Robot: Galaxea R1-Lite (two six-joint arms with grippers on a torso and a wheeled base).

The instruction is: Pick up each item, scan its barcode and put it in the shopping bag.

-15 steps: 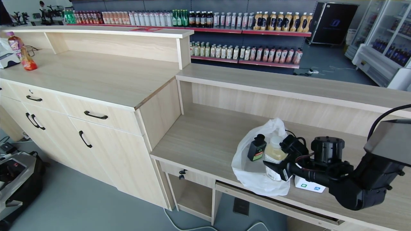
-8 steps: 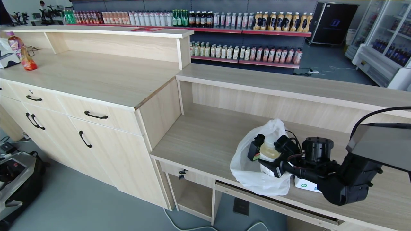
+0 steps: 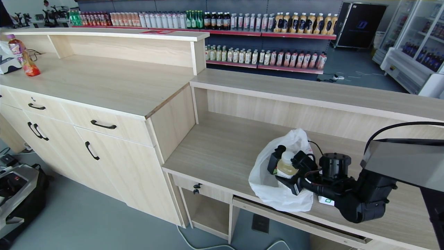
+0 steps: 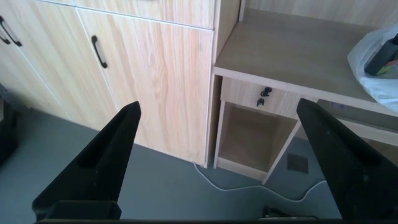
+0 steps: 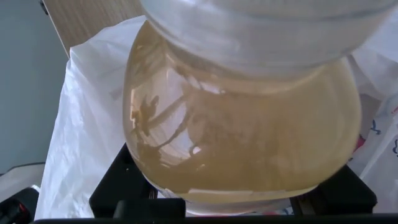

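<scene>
My right gripper [image 3: 291,171] is shut on a clear bottle of pale yellow drink [image 3: 283,168] with a white cap. It holds the bottle upright inside the mouth of the white shopping bag [image 3: 274,194] on the lower desk [image 3: 222,149]. A dark bottle with a black cap [image 3: 273,160] stands in the bag just beside it. In the right wrist view the pale yellow bottle [image 5: 242,118] is very close, with the bag's plastic [image 5: 81,143] around it. My left gripper [image 4: 219,106] is open, hanging over the floor in front of the cabinets, with the bag [image 4: 376,65] far off.
A small white card box [image 3: 325,200] lies on the desk just to the right of the bag. The desk has a raised back ledge [image 3: 305,93]. An orange-drink bottle [image 3: 23,57] stands on the higher counter at far left. Store shelves of bottles [image 3: 263,38] line the back.
My right arm has moved left and down, lowering the pale yellow bottle deeper into the bag beside the dark bottle. The bag shifted slightly.
</scene>
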